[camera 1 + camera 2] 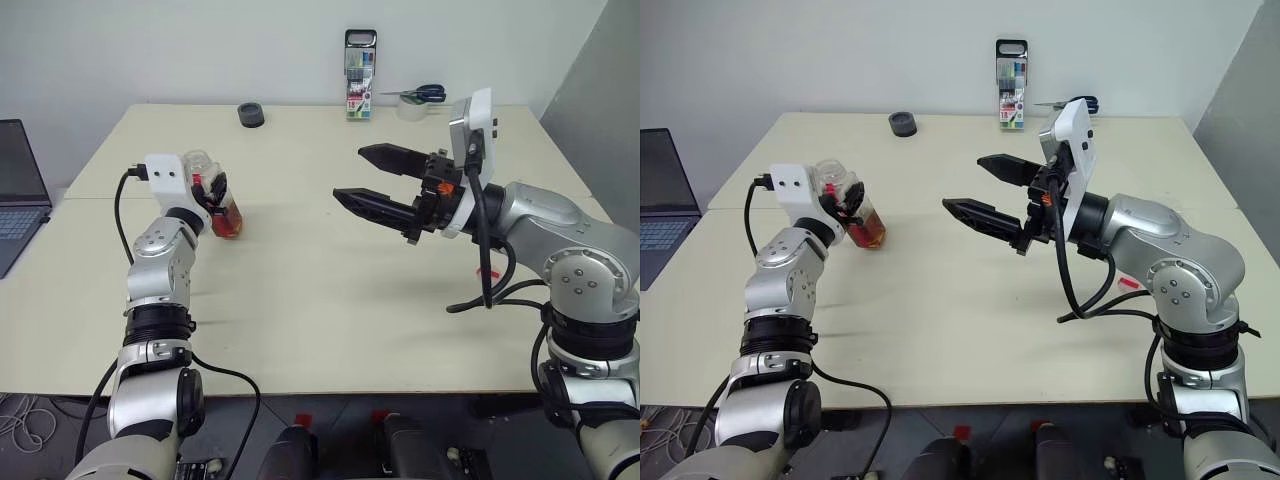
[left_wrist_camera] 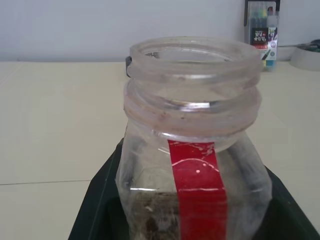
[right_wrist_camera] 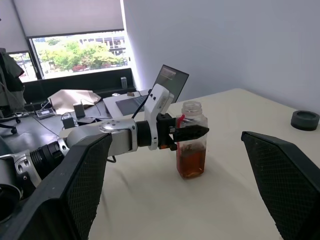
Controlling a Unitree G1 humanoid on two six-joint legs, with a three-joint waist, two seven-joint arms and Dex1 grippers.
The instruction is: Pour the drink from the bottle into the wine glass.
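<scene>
Left fingers (image 3: 192, 133) round uncapped bottle (image 3: 192, 138) (base apparently on table (image 1: 320, 300)).

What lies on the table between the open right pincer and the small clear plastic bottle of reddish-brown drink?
Only bare beige tabletop separates the right pincer from the bottle, as the left eye view shows.

Bright, even light; soft shadows; left wrist view slightly blurred.
</scene>
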